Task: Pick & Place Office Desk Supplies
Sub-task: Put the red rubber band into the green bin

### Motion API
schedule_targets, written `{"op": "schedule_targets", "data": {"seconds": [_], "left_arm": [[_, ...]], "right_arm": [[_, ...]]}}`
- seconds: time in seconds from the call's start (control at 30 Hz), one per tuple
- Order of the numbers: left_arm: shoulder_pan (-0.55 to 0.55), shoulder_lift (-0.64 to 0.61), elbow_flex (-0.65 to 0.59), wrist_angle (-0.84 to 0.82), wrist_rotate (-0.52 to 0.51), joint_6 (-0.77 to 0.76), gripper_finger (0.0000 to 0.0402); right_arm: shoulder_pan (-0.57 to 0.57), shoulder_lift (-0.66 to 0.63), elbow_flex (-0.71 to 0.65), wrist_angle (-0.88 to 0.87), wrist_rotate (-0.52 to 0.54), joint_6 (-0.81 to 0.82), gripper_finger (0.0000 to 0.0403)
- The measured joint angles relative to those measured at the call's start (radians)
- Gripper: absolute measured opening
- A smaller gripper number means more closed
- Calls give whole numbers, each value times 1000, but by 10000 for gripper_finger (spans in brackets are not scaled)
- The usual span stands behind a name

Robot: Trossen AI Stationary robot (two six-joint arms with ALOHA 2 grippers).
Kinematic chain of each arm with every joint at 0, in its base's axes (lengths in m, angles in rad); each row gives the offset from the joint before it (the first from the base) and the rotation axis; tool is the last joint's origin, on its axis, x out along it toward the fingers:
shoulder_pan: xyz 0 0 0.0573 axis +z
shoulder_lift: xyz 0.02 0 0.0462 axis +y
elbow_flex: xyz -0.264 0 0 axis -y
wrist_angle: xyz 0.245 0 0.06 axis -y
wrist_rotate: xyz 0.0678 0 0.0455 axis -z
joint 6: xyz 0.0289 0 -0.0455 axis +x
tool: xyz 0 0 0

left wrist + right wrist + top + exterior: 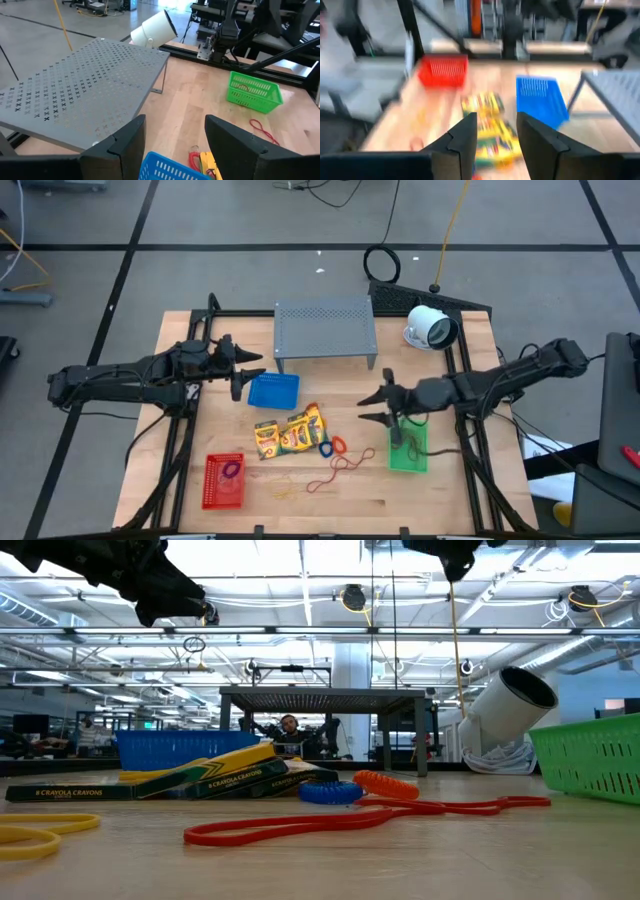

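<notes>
My left gripper hangs open above the table, beside the blue basket's left end; its wrist view shows that basket's rim just below the fingers. My right gripper is open too and hovers left of the green basket, facing the yellow crayon packs. The packs lie flat in a pile at mid table. A blue band, an orange one, a red loop and a yellow band lie near them. A purple band lies in the red basket.
The grey perforated stand stands at the far side, behind the blue basket, with the white round device to its right. Black rails run along both table sides. Bare wood shows along the near edge.
</notes>
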Motion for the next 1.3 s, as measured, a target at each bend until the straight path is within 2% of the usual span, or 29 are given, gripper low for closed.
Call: {"op": "schedule_targets", "data": {"seconds": [0.17, 0.3, 0.47, 0.7, 0.9, 1.3], "left_arm": [[0, 0, 0, 0, -1, -8, 214], [0, 0, 0, 0, -23, 6, 214], [0, 0, 0, 9, -28, 45, 214], [0, -2, 0, 62, -25, 114, 214], [0, -3, 1, 91, -24, 140, 214], [0, -3, 1, 83, 7, 119, 214]], "right_arm": [[-5, 120, 213, -360, 0, -4, 128], [-6, 237, 334, -582, -27, 45, 128], [-6, 391, 440, -723, -99, 51, 128], [-4, 559, 572, -848, -259, 49, 128], [8, 644, 593, -865, -361, 104, 128], [64, 744, 593, -836, -370, 117, 128]]}}
